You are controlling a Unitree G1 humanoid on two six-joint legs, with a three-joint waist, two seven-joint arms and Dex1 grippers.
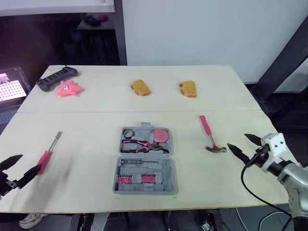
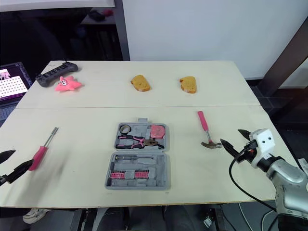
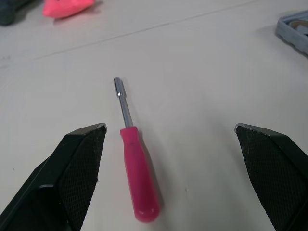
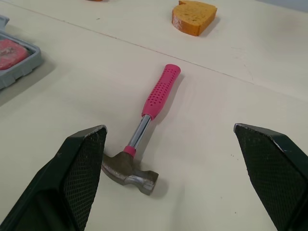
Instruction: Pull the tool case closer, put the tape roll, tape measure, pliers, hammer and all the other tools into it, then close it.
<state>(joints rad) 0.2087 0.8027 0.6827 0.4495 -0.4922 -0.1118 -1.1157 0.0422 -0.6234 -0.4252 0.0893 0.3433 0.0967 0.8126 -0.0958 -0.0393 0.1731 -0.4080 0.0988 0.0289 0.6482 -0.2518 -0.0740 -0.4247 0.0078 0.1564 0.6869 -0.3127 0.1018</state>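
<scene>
- You have the tool case [image 1: 166,168] at the middle of the table [image 1: 96,106], toward its near edge; the pliers [image 1: 142,145] lie in its rear half;
- the screwdriver [image 1: 46,156] lies well left of it; the hammer [image 1: 210,134] lies to its right.

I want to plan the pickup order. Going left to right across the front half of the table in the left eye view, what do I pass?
left gripper → pink-handled screwdriver → open grey tool case → pink-handled hammer → right gripper
</scene>
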